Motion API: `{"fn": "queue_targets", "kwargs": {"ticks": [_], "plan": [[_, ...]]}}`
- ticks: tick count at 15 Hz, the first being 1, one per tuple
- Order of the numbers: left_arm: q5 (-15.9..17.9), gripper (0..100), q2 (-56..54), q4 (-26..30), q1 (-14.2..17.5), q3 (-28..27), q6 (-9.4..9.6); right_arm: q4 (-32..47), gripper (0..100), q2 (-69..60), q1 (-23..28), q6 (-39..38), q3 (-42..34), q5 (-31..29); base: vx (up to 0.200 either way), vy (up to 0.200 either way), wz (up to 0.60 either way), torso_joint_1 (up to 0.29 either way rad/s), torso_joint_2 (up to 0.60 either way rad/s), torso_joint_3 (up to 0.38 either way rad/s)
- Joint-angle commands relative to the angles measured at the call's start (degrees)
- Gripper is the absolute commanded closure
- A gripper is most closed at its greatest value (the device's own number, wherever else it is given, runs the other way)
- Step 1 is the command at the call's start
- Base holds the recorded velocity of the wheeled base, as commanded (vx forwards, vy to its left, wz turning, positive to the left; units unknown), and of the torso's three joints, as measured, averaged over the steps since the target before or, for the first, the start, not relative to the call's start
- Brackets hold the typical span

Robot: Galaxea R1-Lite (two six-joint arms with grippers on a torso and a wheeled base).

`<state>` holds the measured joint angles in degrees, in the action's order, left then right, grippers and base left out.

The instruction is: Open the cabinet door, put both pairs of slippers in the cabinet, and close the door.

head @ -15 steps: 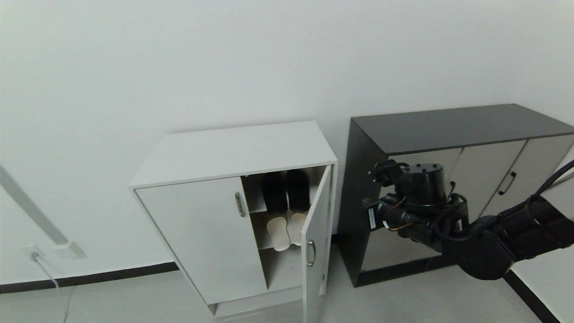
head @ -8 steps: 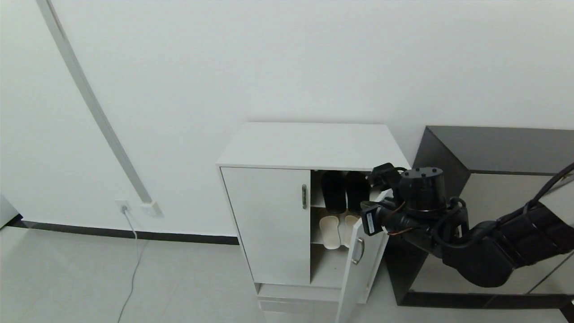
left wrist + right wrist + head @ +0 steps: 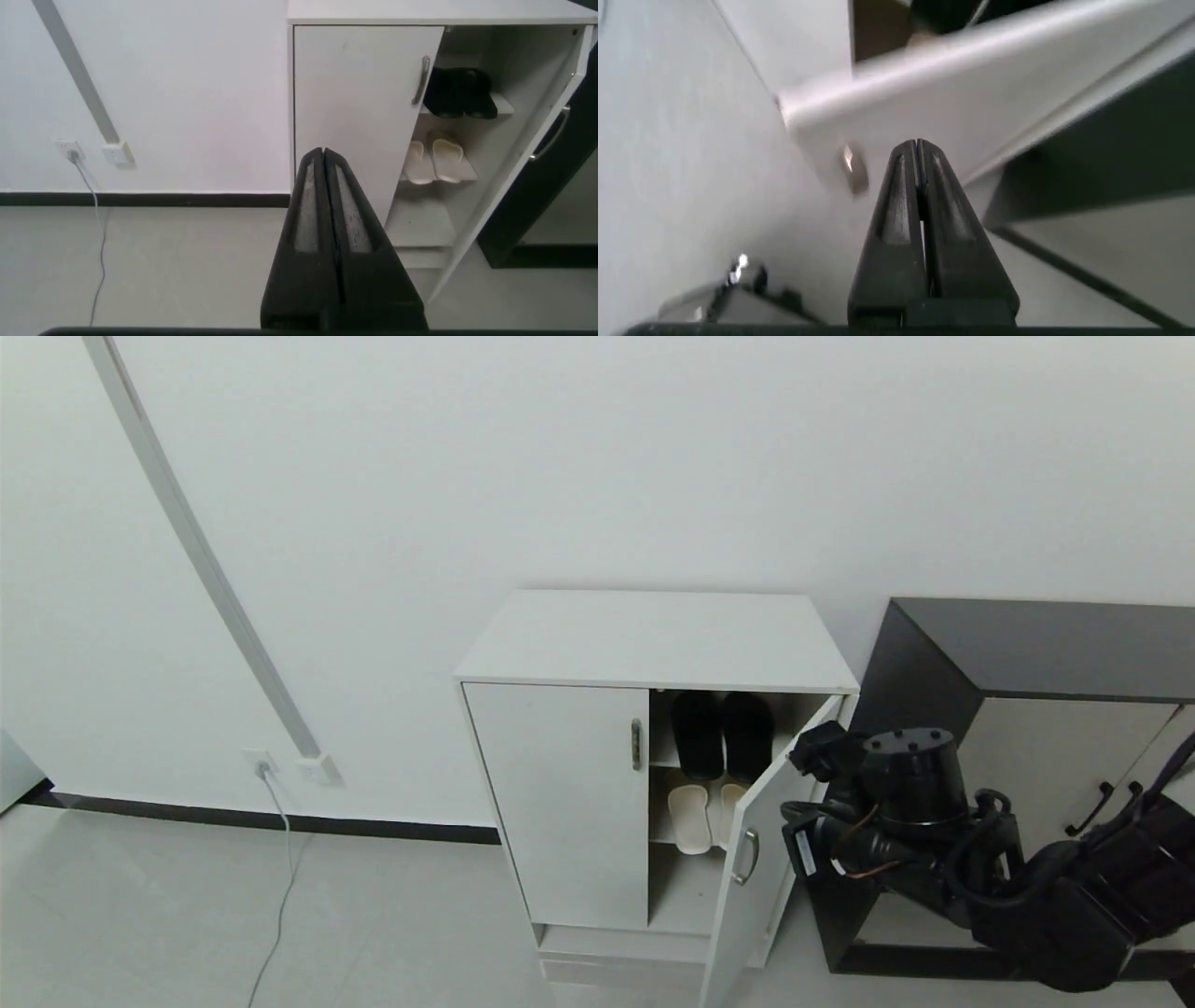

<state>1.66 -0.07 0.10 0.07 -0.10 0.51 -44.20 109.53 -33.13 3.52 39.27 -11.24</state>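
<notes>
**Closing the door.** The white cabinet [image 3: 653, 635] stands against the far wall with its right door [image 3: 761, 803] swung about halfway out. Black slippers [image 3: 722, 733] sit on the upper shelf and white slippers [image 3: 695, 803] on the shelf below, so both pairs appear stowed. The right claw [image 3: 918, 154], fingers together and empty, hangs just outside the door's outer face near the handle [image 3: 744, 857]; whether it touches cannot be told. The left claw [image 3: 323, 163], also pressed together and empty, faces the cabinet front. A good close would press the joined fingers flat on the panel near the handle edge. It would follow the hinge arc leftward and ease off at the frame, keeping clear of the dark cabinet [image 3: 1027, 635] on the right.
</notes>
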Motion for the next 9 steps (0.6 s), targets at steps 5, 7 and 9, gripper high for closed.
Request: {"fn": "queue_targets", "kwargs": {"ticks": [5,7,9], "plan": [[-0.08,100,0.07,-0.01,0.01,0.01,-0.07,-6.33,100,-1.16,-0.44,0.52,-8.86,0.17,0.16,0.0,0.0,0.001,0.0,0.002],[-0.08,100,0.07,-0.01,0.01,0.01,-0.07,-6.42,100,-1.08,-0.44,0.52,-8.68,0.17,0.0,0.0,0.0,0.0,0.0,0.0],[-0.08,100,0.07,-0.01,0.01,0.01,-0.07,-6.42,100,-0.46,-0.53,0.52,-8.06,0.17,0.0,0.0,0.0,0.0,0.0,0.0]]}}
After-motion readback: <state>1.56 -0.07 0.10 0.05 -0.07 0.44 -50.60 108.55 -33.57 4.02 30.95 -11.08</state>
